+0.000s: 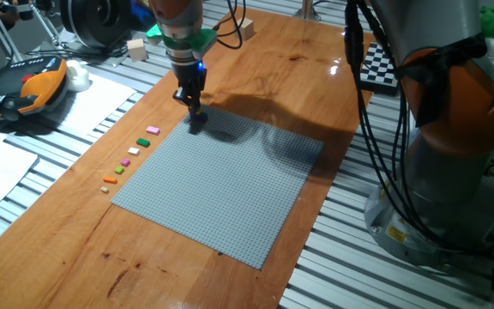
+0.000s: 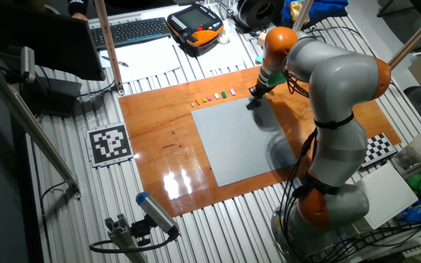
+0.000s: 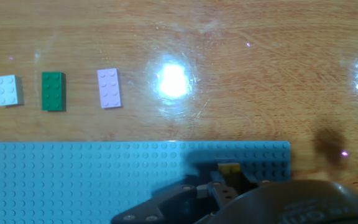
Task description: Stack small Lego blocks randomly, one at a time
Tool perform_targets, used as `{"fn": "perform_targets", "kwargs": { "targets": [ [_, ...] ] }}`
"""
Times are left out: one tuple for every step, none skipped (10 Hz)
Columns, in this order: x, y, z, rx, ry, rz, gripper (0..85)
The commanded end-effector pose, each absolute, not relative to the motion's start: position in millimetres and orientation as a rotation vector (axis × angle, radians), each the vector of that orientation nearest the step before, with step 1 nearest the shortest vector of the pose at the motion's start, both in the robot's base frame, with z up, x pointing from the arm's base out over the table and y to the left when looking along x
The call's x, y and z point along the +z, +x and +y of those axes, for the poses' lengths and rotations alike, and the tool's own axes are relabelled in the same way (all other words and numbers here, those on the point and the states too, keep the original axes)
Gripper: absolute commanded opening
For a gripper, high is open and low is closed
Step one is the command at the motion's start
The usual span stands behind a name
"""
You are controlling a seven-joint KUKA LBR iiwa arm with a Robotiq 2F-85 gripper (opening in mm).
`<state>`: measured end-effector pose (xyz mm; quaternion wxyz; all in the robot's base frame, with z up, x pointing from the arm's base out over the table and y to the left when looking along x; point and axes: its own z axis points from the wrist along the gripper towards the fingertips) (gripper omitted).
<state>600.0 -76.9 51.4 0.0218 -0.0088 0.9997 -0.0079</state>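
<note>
1. Hand view: the gripper (image 3: 229, 180) is low over the far corner of the grey baseplate (image 3: 73, 180), and a small yellow block (image 3: 229, 168) shows right at its tip. The fingers look drawn close around that block, but whether they actually grip it cannot be told.
2. Also in the hand view, three small blocks lie in a row on the bare wood beyond the baseplate edge: a white block (image 3: 8, 90), a green block (image 3: 53, 91) and a pale pink block (image 3: 109, 88). They are apart from one another and from the baseplate.
3. One fixed view: the gripper (image 1: 195, 116) points straight down at the baseplate's far corner, past the pink end of the row of blocks. The row runs along the wooden table (image 1: 307, 69) just beside the baseplate's edge, from the pink block (image 1: 153, 130) down to a tan block (image 1: 110, 180).
4. The other fixed view: the arm (image 2: 327, 80) bends over the table with the gripper (image 2: 256, 98) at the baseplate corner.
5. A handheld control pad (image 1: 24, 90) lies off the wooden board.
</note>
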Motion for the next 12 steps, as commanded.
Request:
{"fn": "perform_targets", "kwargs": {
  "targets": [
    [50.2, 598.9, -76.7, -0.024, -0.025, 3.100, 0.0],
    [50.3, 599.1, -76.4, -0.024, -0.023, 3.100, 0.0],
    [50.5, 599.5, -75.8, -0.026, -0.020, 3.100, 0.0],
    [50.0, 599.8, -75.6, -0.026, -0.020, 3.100, 0.0],
    [49.0, 600.5, -75.1, -0.024, -0.020, 3.098, 0.0],
    [47.7, 601.1, -75.1, -0.024, -0.020, 3.097, 0.0],
    [47.3, 601.4, -75.2, -0.029, -0.020, 3.095, 0.0],
    [47.3, 601.5, -75.2, -0.029, -0.020, 3.095, 0.0],
    [47.2, 601.4, -75.3, -0.029, -0.020, 3.095, 0.0],
    [47.3, 601.4, -75.4, -0.029, -0.020, 3.094, 0.0],
    [47.4, 601.5, -75.5, -0.031, -0.021, 3.093, 0.0],
    [47.5, 601.4, -75.6, -0.031, -0.018, 3.093, 0.0]
  ]
}}
